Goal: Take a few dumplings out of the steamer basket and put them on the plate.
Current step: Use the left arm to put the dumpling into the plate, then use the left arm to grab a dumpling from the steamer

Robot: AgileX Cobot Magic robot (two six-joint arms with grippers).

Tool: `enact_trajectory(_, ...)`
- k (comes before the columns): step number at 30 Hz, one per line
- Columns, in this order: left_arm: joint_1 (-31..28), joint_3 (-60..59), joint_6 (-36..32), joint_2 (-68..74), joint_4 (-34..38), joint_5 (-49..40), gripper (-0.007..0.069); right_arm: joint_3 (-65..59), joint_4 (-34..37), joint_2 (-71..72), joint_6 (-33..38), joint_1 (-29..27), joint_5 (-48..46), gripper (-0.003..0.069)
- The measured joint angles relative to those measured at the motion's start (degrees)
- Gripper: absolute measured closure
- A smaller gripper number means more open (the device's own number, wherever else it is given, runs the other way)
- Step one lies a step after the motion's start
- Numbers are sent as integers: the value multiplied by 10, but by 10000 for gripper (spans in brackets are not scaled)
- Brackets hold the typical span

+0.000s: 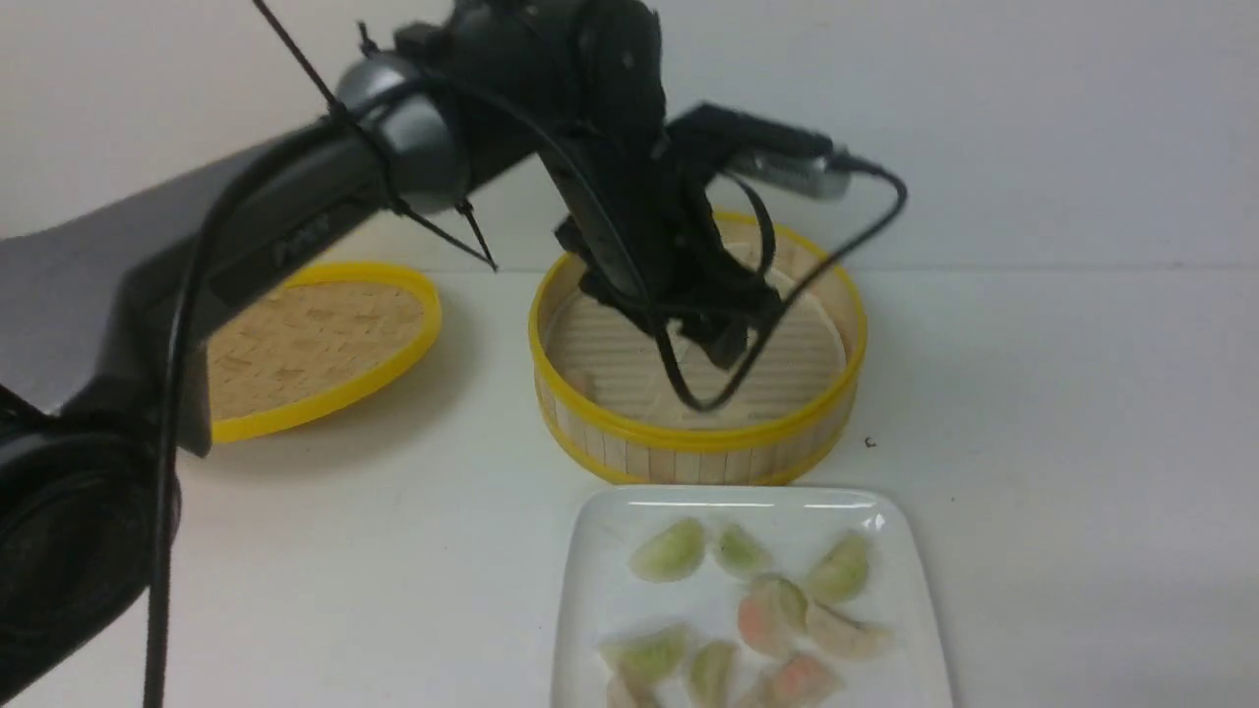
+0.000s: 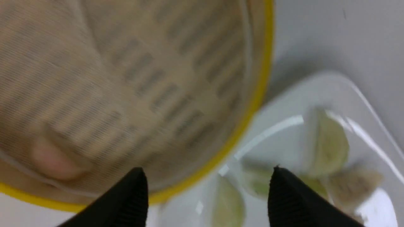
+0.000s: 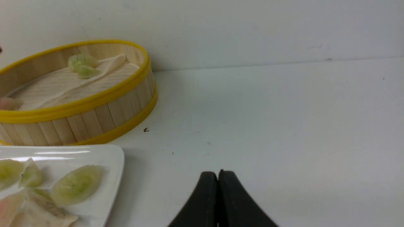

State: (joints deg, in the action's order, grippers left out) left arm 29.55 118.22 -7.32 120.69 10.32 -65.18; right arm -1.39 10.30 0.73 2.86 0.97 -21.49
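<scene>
The left claw (image 1: 723,339) hangs over the steamer basket (image 1: 689,447), its fingers spread with nothing between them. The right claw (image 3: 218,189) sits low over the tabletop (image 3: 284,110), well apart from the basket, its fingers pressed together on nothing.

Most of the dumplings (image 1: 669,551) lie on the plate (image 1: 595,590), which stands just in front of the basket. Inside the basket a pink dumpling (image 2: 53,159) lies on the paper liner (image 3: 63,85) close to the wall, and a green pair (image 3: 81,64) rests by the wall on a rumpled fold of that liner. The arm hides the pair in the front view. The flat lid (image 1: 325,339) lies off to the left.

These dumplings look light and soft. Their translucent skins are probably damp — slippery under a hard squeeze, yet tacky enough to cling to the paper and drag it up with them. They would likely tear at the thin crimped edge, so the better hold is across the plump middle, one finger on each long side, closed gently until the skin just gives. The pink one sits tight to the wall, so the fingers probably need to line up along the wall rather than straddle toward it.
</scene>
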Motion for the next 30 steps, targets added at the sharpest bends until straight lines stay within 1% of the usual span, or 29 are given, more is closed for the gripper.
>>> enact_trajectory(2, -31, 63, 1, 29, 9, 0, 181, 0, 0, 0, 0, 0, 0, 674)
enact_trajectory(5, -58, 147, -4, 81, 32, 3, 188, 0, 0, 0, 1, 0, 0, 674)
enact_trajectory(7, -66, 176, -11, 108, 43, 8, 188, 0, 0, 0, 2, 0, 0, 674)
enact_trajectory(9, -72, 214, -33, 149, 56, 19, 188, 0, 0, 0, 2, 0, 0, 674)
enact_trajectory(12, -75, 258, -99, 219, 69, 44, 188, 0, 0, 0, 4, 0, 0, 674)
enact_trajectory(14, -74, 267, -132, 249, 72, 59, 188, 0, 0, 0, 4, 0, 0, 674)
enact_trajectory(16, -74, 268, -147, 267, 73, 67, 188, 0, 0, 0, 4, 0, 0, 674)
enact_trajectory(20, -74, 270, -220, 296, 86, 95, 189, 0, 0, 0, 6, 0, 0, 674)
enact_trajectory(21, -74, 270, -229, 298, 89, 98, 189, 0, 0, 0, 6, 0, 0, 674)
enact_trajectory(22, -74, 270, -245, 300, 91, 102, 189, 0, 0, 0, 6, 0, 0, 674)
enact_trajectory(23, -74, 270, -278, 304, 98, 104, 189, 0, 0, 0, 6, 0, 0, 674)
enact_trajectory(24, -74, 270, -284, 304, 99, 104, 189, 0, 0, 0, 6, 0, 0, 674)
enact_trajectory(30, -74, 270, -395, 309, 105, 116, 189, 0, 0, 0, 6, 0, 0, 674)
